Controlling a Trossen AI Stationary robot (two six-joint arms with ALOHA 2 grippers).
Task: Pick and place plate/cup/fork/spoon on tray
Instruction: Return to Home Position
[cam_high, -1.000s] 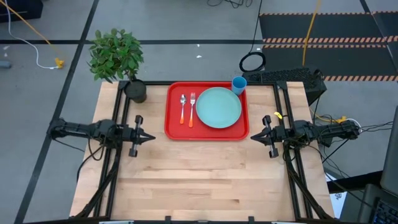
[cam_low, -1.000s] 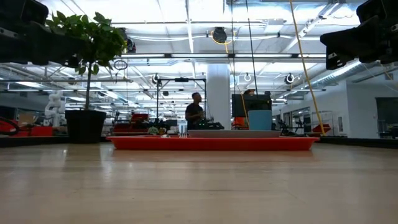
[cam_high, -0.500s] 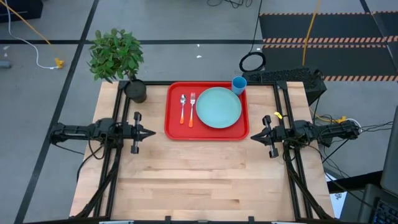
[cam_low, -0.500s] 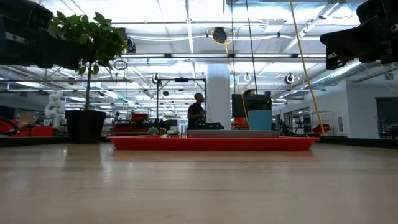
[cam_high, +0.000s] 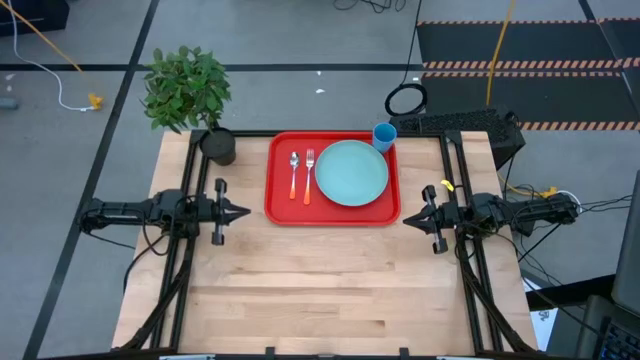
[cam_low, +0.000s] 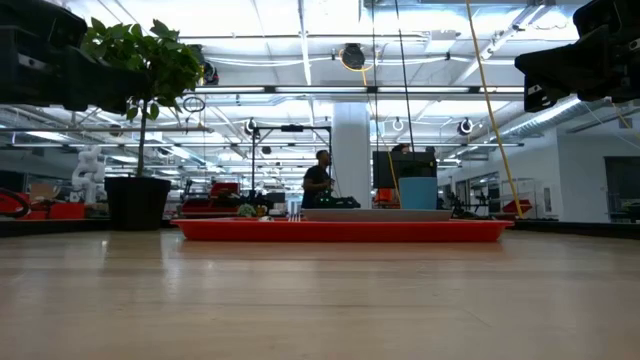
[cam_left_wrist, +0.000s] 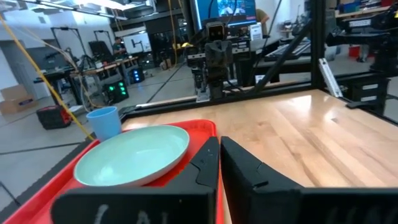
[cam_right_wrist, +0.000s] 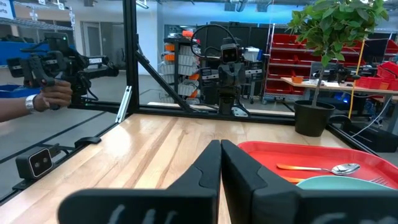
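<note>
I'm watching a big open robotics lab: white ceiling strip lights (cam_low: 300, 90), red plastic storage bins on racks (cam_right_wrist: 280, 62), a glowing blue monitor (cam_left_wrist: 224, 7), a person standing at a far workbench (cam_low: 318, 180).

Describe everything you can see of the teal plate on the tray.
The plate is round, pale teal, smooth and plastic-looking, with a shallow dished centre and low rim, empty. It lies flat, right way up, on the red tray, in the half nearer the right arm. The fork lies close beside it; the blue cup stands by its far edge.
</note>
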